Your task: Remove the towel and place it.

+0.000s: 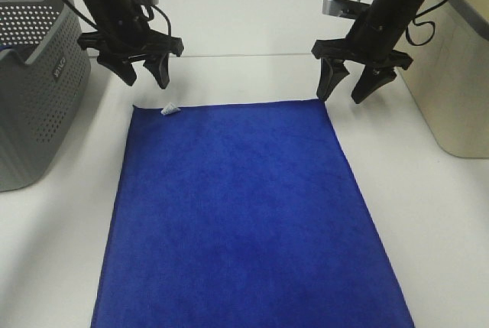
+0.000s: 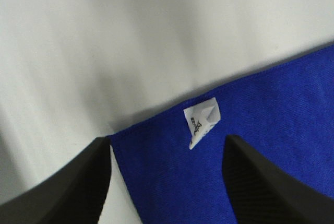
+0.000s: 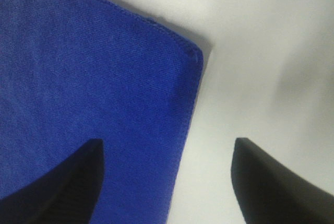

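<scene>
The royal-blue towel (image 1: 241,213) lies spread flat on the white table, its small white tag (image 1: 170,109) at the far left corner. My left gripper (image 1: 145,77) hangs open just above that corner; the left wrist view shows the tag (image 2: 202,121) and the towel's edge (image 2: 271,114) between the two dark fingers (image 2: 68,187). Over the far right corner, my right gripper (image 1: 344,91) is open and empty. In the right wrist view the towel's corner (image 3: 190,51) sits between the spread fingertips (image 3: 271,182), apart from them.
A grey perforated basket (image 1: 34,83) stands at the far left beside the towel. A beige bin (image 1: 454,76) stands at the far right. Bare white table (image 1: 435,228) runs along both sides of the towel and behind it.
</scene>
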